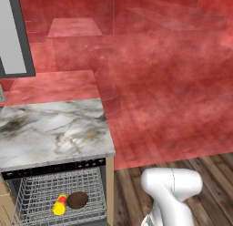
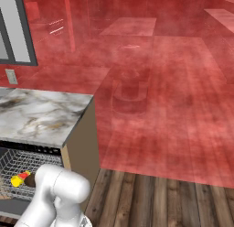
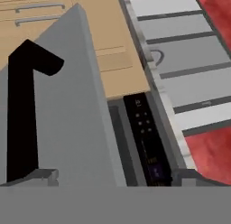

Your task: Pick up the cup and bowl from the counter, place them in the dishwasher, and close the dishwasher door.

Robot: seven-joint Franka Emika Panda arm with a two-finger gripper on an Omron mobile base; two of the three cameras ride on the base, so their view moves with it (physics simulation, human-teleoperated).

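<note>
The yellow cup (image 1: pixel 59 205) lies on its side in the silver wire rack of the dishwasher (image 1: pixel 54 168), and the dark brown bowl (image 1: pixel 77 199) rests right beside it. From the right, the cup (image 2: pixel 20 179) shows next to the bowl (image 2: pixel 31 179), half hidden by my arm. The marble counter (image 1: pixel 50 129) above them is bare. In the hand view the grey dishwasher door (image 3: pixel 67 110) with its black handle bar (image 3: pixel 21 119) is close in front. Its top edge runs beside the black control strip (image 3: pixel 146 137). My gripper (image 3: pixel 116 179) is open, fingertips (image 3: pixel 43 175) wide apart and holding nothing.
Tan cabinet drawers (image 3: pixel 49 11) with grey handles lie past the door in the hand view. My white arm (image 1: pixel 170 193) rises over the wooden floor (image 1: pixel 205 175) right of the dishwasher. Red-tinted hazy surfaces fill the background. A wall outlet (image 2: pixel 11 76) sits above the counter.
</note>
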